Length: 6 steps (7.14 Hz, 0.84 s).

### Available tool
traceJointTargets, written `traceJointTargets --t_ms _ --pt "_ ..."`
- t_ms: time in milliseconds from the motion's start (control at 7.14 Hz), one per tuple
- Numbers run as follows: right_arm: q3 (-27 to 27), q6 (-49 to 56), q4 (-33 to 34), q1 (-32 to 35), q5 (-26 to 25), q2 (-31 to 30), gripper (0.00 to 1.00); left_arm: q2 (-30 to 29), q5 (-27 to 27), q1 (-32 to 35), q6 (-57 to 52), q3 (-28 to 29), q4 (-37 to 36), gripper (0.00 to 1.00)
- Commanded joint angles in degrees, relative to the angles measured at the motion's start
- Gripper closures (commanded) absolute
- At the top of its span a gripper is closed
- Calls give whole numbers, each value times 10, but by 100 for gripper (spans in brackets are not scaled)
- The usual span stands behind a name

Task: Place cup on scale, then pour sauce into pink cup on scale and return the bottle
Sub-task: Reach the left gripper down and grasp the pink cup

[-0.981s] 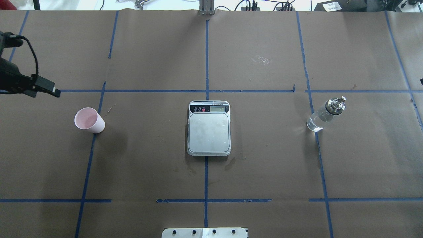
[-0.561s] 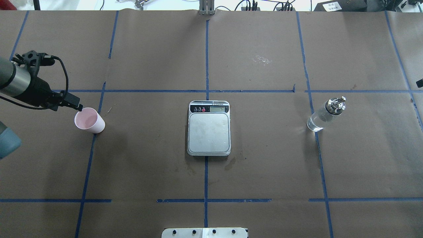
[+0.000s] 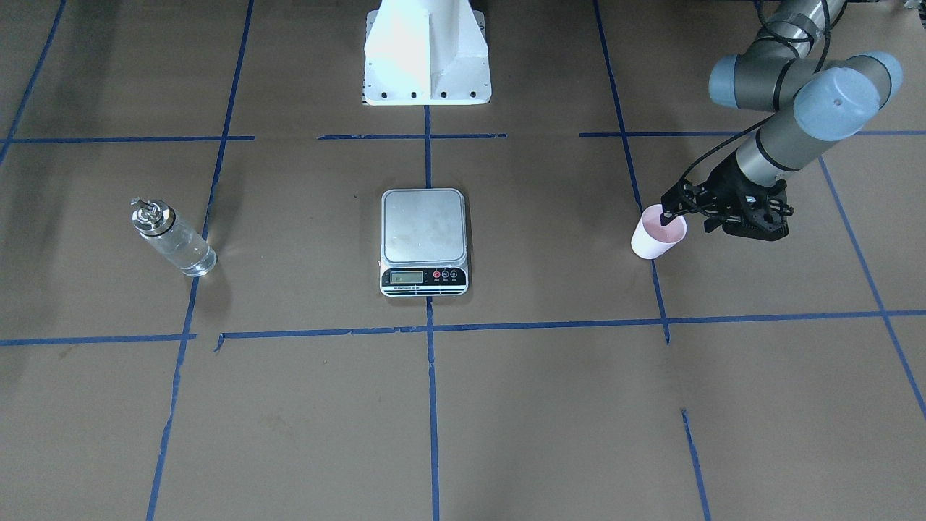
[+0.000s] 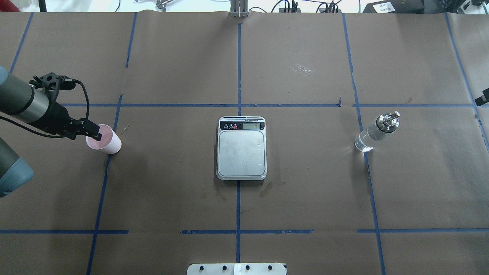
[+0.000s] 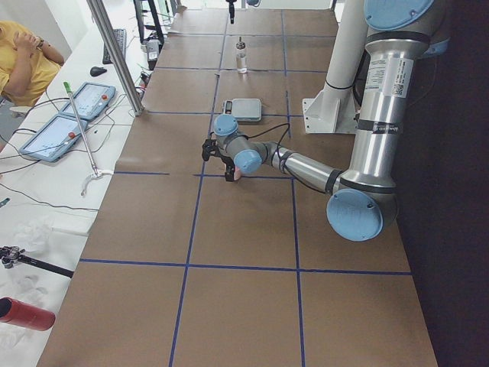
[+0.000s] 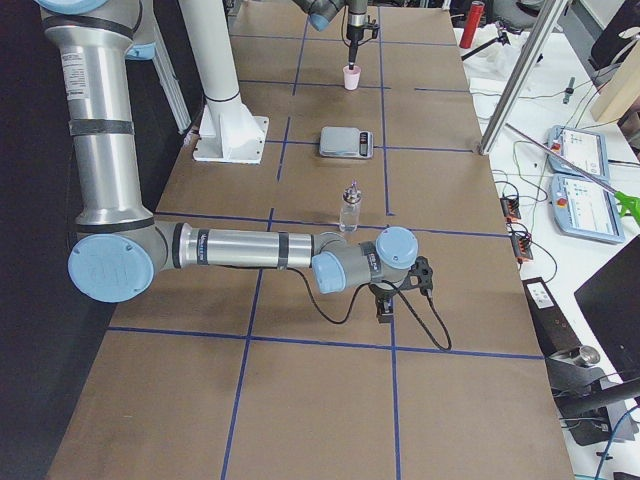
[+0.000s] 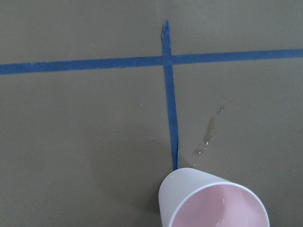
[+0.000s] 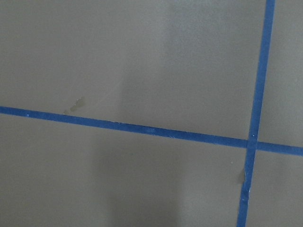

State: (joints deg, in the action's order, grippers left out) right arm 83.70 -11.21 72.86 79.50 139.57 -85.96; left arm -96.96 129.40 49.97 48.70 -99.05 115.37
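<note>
The pink cup [image 4: 109, 144] stands upright at the table's left, also in the front view [image 3: 653, 244] and at the bottom of the left wrist view [image 7: 213, 203]. My left gripper [image 4: 93, 133] points down at the cup's left rim [image 3: 669, 215]. It looks open, with one finger dipping inside the rim. The scale [image 4: 241, 152] lies bare at the centre [image 3: 423, 224]. The glass bottle [image 4: 372, 135] with the metal spout stands at the right [image 3: 177, 246], with clear sauce in it. My right gripper [image 6: 385, 305] hovers low beyond the bottle; it is open.
Blue tape lines divide the brown paper table cover. Wet stains [image 4: 267, 189] lie in front of the scale and drops [image 7: 208, 137] near the cup. The robot's base plate [image 3: 427, 65] is in front of the scale. A person [image 5: 23, 53] and tablets [image 5: 76, 99] sit beside the table.
My left arm has swung in from the left edge and come down, and its tip has reached the cup's rim. The right gripper's tip has edged in at the right border.
</note>
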Motion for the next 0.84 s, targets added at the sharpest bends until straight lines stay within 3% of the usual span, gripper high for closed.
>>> traceJointTargets --t_ms 0,140,561,701 --pt "0 0 0 -2 0 0 0 -2 0 -15 -2 6 0 80" --pt "0 0 -1 -3 0 1 0 -4 -2 -15 -3 6 -1 100" --pt "2 1 -2 -7 -1 6 0 -37 0 1 8 -3 -40 100" --pt "7 0 -3 -7 0 6 0 -92 0 18 8 -16 -98 100"
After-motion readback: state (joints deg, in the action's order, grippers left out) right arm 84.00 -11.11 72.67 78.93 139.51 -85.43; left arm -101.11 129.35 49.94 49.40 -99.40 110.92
